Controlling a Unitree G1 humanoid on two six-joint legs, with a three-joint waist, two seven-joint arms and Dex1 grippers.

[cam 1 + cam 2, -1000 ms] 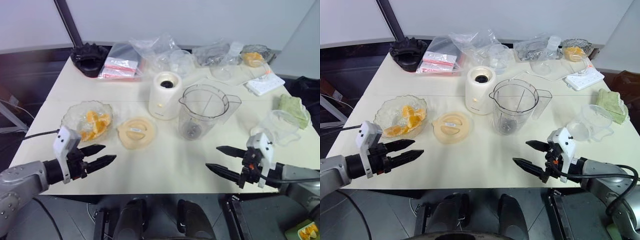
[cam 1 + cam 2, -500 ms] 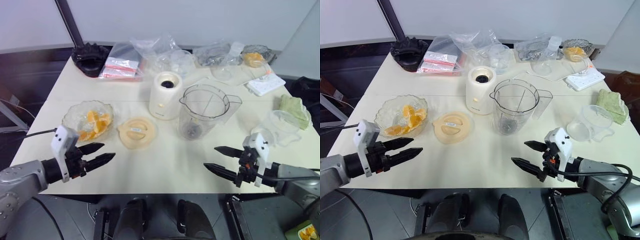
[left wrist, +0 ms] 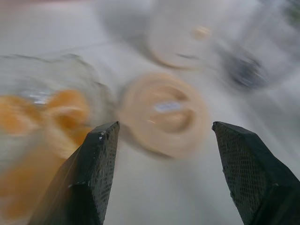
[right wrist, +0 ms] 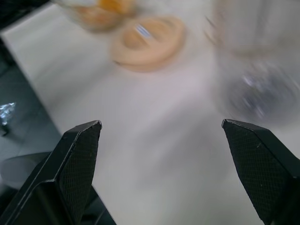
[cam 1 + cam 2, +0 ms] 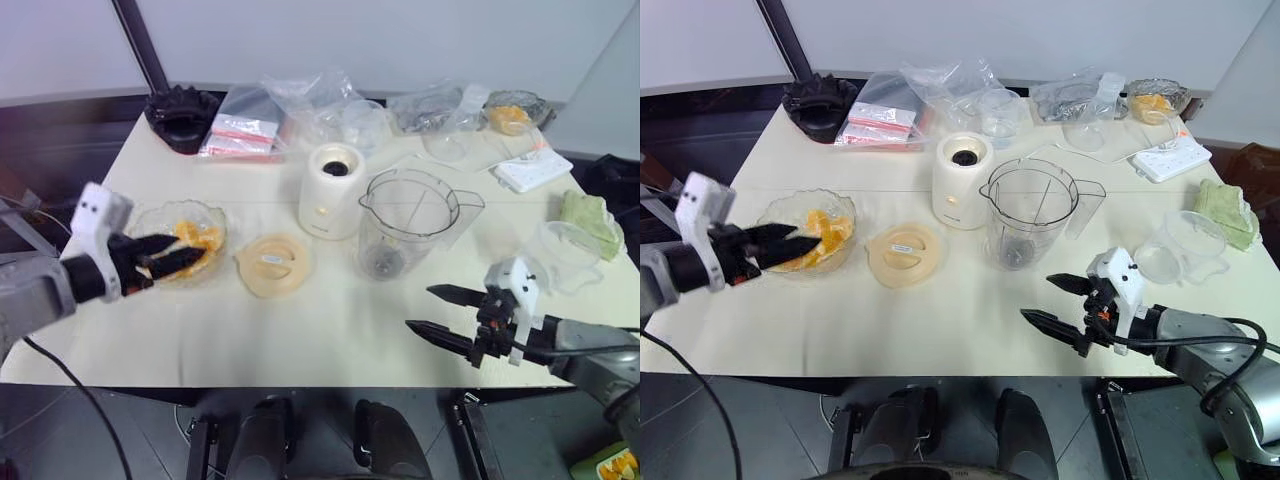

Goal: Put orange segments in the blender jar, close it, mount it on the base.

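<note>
While the blender jar (image 5: 1025, 215) stands empty and uncapped mid-table, step 1, loading fruit, is only starting. Left gripper (image 5: 790, 245) hangs over the near rim of the crinkled clear bowl (image 5: 775, 215) at table-left, its 2 black fingers parted and nothing between them. Orange segments (image 5: 820, 228) lie heaped in that bowl, just past the fingertips. Right gripper (image 5: 1060, 305) hovers low over bare tabletop near the front edge, in front of the jar and to its right, jaws spread wide, empty.

Base (image 5: 960, 180) sits just left of the jar, almost touching, dark socket up. Peach-cream lid (image 5: 902, 252) lies flat between bowl and jar, nearer the front.

Next move, as I judge it: dip the left fingers into the heap, close on 1 wedge, lift clear of the rim. Wedges look glossy and slippery; a light pinch may squirt one out, and the thin bowl may slide or tip if nudged.

Room: the carry from bowl to jar passes over the lid, flat and low, no obstacle. Base stands tall beside the jar, so approach from the front side looks safer. Bowl lies near the left table edge; little margin there. A smaller clear cup (image 5: 1180, 245) sits at far right, well apart. Clutter of bags (image 5: 940, 85) along the back edge, out of the way.
</note>
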